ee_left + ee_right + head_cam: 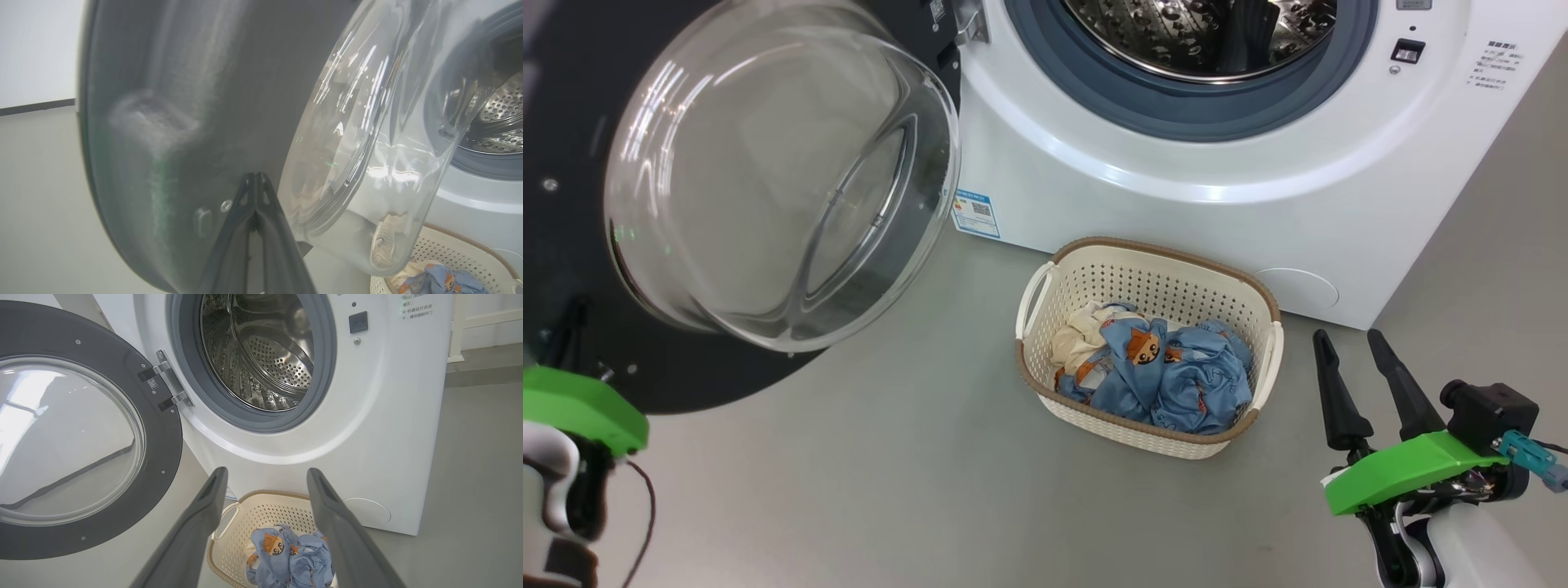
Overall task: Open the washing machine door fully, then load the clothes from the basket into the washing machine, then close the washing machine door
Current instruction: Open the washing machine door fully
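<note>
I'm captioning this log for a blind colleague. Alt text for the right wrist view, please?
The right gripper, fingers spread open, points at the basket of light blue clothes on the floor before the white washing machine. The washing machine door hangs open at left, baring the empty steel drum.

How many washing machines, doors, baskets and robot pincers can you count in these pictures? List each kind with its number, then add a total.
Washing machine: 1
Door: 1
Basket: 1
Pincers: 2, the left pincer and the right pincer
Total: 5
</note>
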